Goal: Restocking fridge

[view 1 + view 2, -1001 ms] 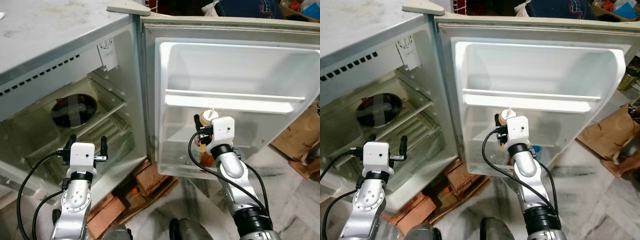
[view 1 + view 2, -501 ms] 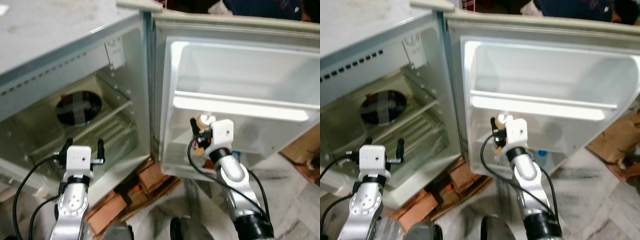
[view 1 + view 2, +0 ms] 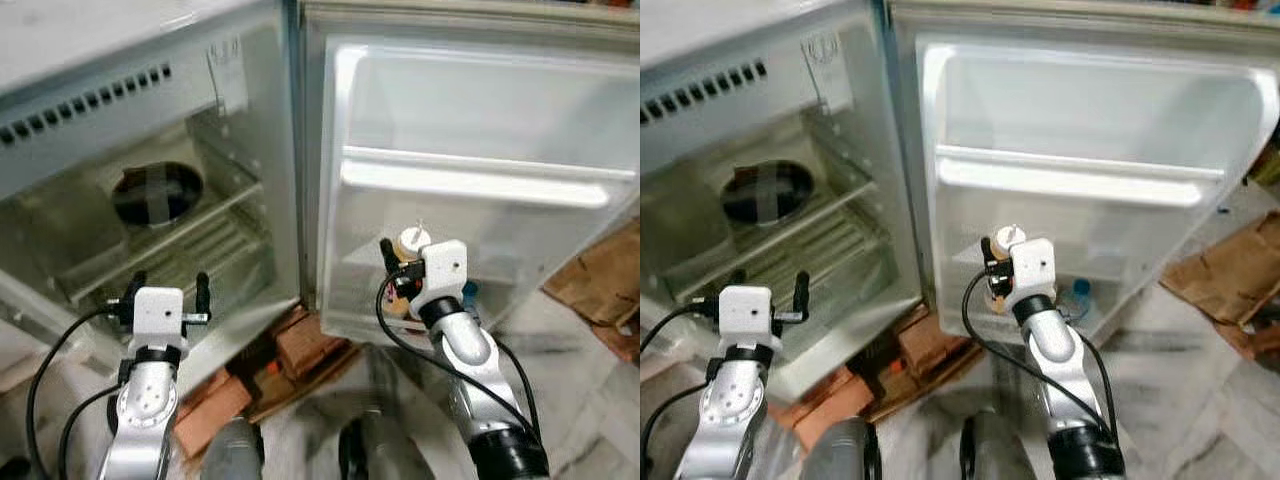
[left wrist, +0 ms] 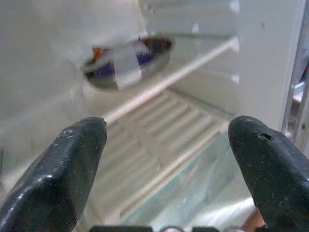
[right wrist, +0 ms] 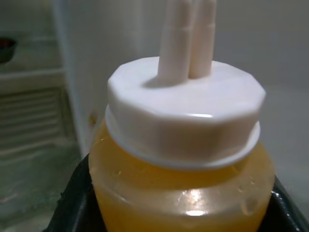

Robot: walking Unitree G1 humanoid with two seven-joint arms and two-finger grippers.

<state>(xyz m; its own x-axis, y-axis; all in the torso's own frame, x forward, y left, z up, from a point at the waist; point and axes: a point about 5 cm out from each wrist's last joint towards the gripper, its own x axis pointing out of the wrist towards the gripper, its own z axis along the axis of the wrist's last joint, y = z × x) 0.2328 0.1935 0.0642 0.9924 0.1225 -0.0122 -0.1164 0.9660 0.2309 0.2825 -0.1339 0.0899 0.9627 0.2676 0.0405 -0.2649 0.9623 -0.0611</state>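
Note:
A small fridge [image 3: 120, 110] stands open, its white door [image 3: 480, 120] swung out to the right. My right gripper [image 3: 397, 278] is shut on an orange squeeze bottle [image 5: 183, 169] with a white nozzle cap [image 3: 413, 240], held in front of the door's lower shelf [image 3: 480, 185]. My left gripper [image 3: 165, 290] is open and holds nothing, low before the fridge's glass bottom shelf [image 4: 183, 174]. A dark bowl [image 3: 155, 193] taped across the top sits on the wire shelf inside.
A blue-capped bottle [image 3: 1077, 292] stands in the door's bottom bin. Red bricks [image 3: 300, 350] prop the fridge off the marbled floor. A brown paper bag [image 3: 1220, 275] lies on the floor at right.
The camera has tilted down and drawn closer, so the whole scene has shifted. The right gripper still holds the bottle before the door; the left gripper stays open.

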